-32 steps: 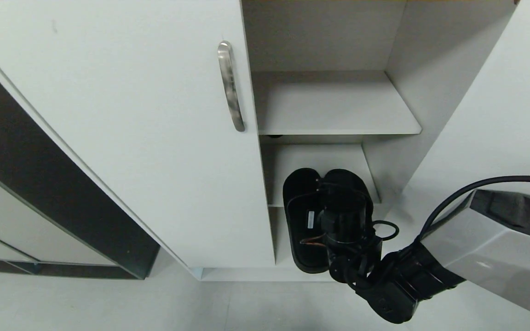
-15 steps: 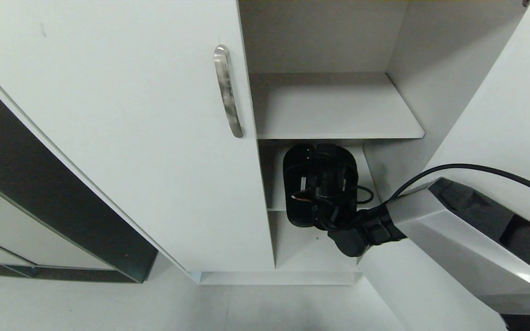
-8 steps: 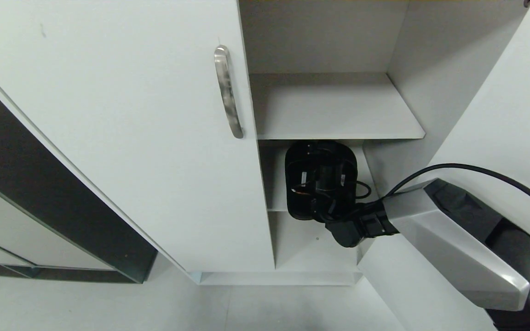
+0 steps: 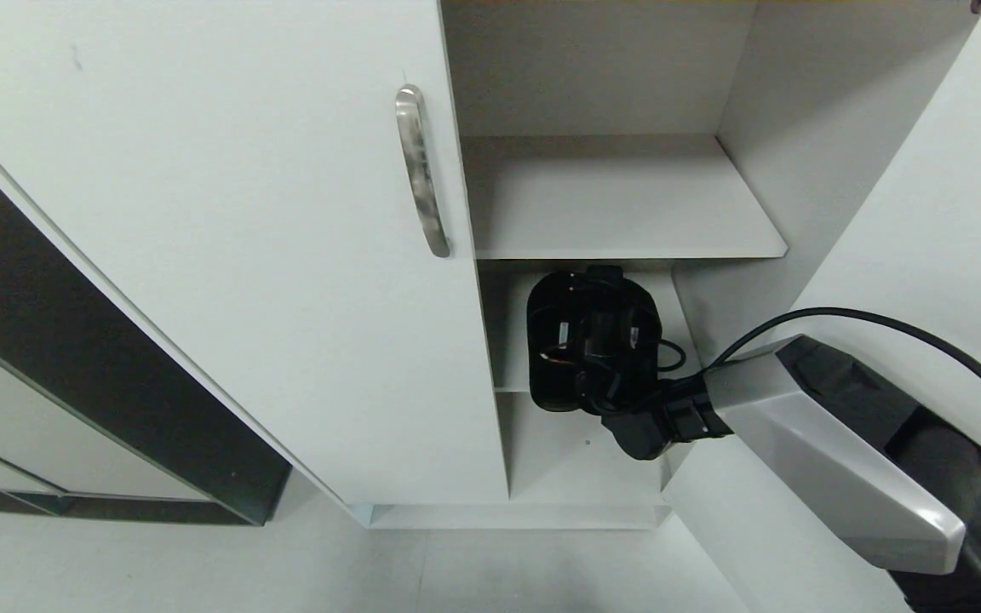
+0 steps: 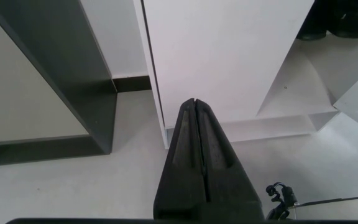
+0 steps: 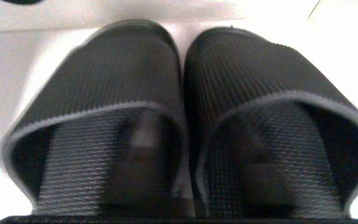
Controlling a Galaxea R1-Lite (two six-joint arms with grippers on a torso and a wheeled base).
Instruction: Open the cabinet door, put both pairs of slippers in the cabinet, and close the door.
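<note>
Frankly, much was hidden from us. In the head view the right gripper [image 4: 599, 328] sat over the pair of slippers [image 4: 546, 328] and covered their middle, but their toes showed just below the upper shelf's edge. From the wrist the heels were cut off. The fingers [image 6: 143, 155] showed only as dark blurs, one under each strap, with the slippers' touching inner sides between them but no longer pinched. We could not tell whether the soles rested on the middle shelf [image 4: 679, 315] beneath the gripper. The slippers lay side by side inside the open cabinet [image 4: 737, 102]. Their long axis ran in line with the gripper's reach, toes pointing away from it and heels toward the wrist. The left gripper [image 5: 194, 109] was pressed closed on nothing.
</note>
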